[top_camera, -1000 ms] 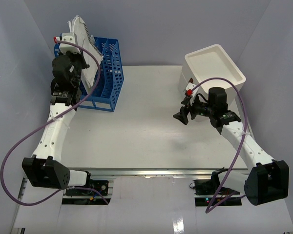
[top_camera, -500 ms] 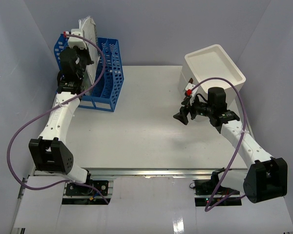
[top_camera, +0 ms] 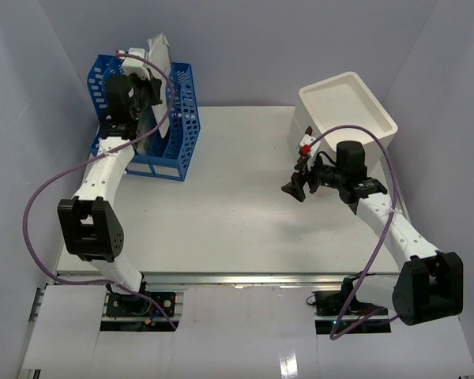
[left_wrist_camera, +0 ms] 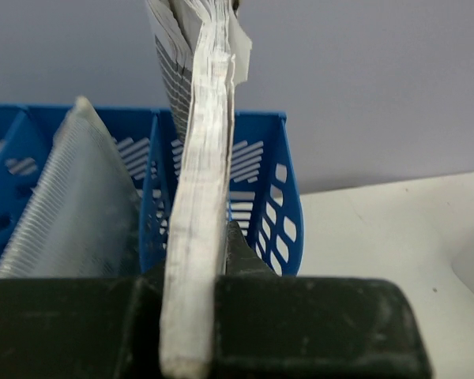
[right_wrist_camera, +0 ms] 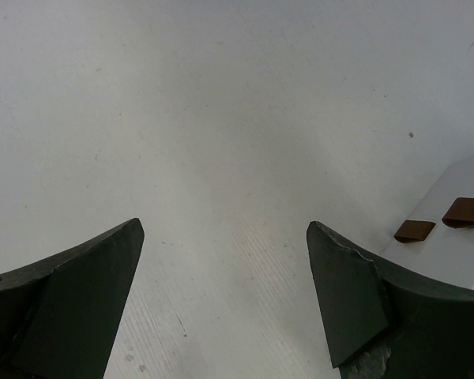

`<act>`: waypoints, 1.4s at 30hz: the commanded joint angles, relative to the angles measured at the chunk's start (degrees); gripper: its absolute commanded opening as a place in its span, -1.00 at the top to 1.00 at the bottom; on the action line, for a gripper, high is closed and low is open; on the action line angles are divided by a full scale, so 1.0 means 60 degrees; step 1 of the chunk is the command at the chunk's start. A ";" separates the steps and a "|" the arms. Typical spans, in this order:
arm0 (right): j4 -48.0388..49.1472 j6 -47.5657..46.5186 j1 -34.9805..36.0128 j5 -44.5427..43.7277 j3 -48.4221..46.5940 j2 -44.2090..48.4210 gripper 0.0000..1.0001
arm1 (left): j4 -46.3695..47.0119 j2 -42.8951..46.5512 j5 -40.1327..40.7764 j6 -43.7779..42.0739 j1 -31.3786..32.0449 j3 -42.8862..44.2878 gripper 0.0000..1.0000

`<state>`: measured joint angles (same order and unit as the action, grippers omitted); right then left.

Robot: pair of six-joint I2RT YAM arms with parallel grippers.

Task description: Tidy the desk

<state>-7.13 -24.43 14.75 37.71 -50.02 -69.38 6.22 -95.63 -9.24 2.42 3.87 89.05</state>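
Desk (top_camera: 221, 213) lies white and wide under both my arms, with a metal rail (top_camera: 245, 278) along its near edge. My left arm (top_camera: 103, 178) reaches to the far left corner, its wrist raised over the blue file rack (top_camera: 178, 118). My left pincer (left_wrist_camera: 191, 316) is clamped on a thick stack of papers (left_wrist_camera: 201, 181). The stack stands nearly upright between the jaws and rises above the rack's top edge; whether its lower end sits in a slot I cannot tell. A ribbed translucent sheet (left_wrist_camera: 71, 205) leans in the rack to the left of the stack. My right arm (top_camera: 387, 229) stretches toward the cream cabinet (top_camera: 347, 110) at the far right. My right pincer (right_wrist_camera: 221, 276) hangs spread wide over bare desk just beside that cabinet, holding nothing.

Compared with a second ago, my left arm has swung rightward. The wrist and the papers were then over the rack's left side, and now they stand over its middle. The elbow has drawn farther from the near edge. My right arm has not moved.
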 commanded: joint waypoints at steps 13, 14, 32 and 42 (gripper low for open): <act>0.0060 -0.0190 -0.0143 0.0203 0.0004 -0.0067 -0.80 | 0.1742 -0.0852 0.0001 -0.0861 -0.0118 -0.0490 1.00; 0.0060 -0.0190 -0.0146 0.0204 0.0016 -0.0070 -0.81 | 0.1801 -0.0861 -0.0009 -0.0953 -0.0118 -0.0596 1.00; 0.0324 0.0511 -0.1899 -0.0089 0.0280 0.0517 -0.80 | 0.1908 0.3889 -0.0331 0.1705 -0.0132 -0.4993 -0.96; -0.0756 0.0622 -0.2223 -0.2337 0.1043 0.3277 -0.80 | 0.0926 0.9196 -0.3922 0.3521 -0.0103 -0.8997 -0.96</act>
<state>-9.57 -20.96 1.77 30.51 -47.23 -58.77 15.93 -51.05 -20.20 16.90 2.92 45.08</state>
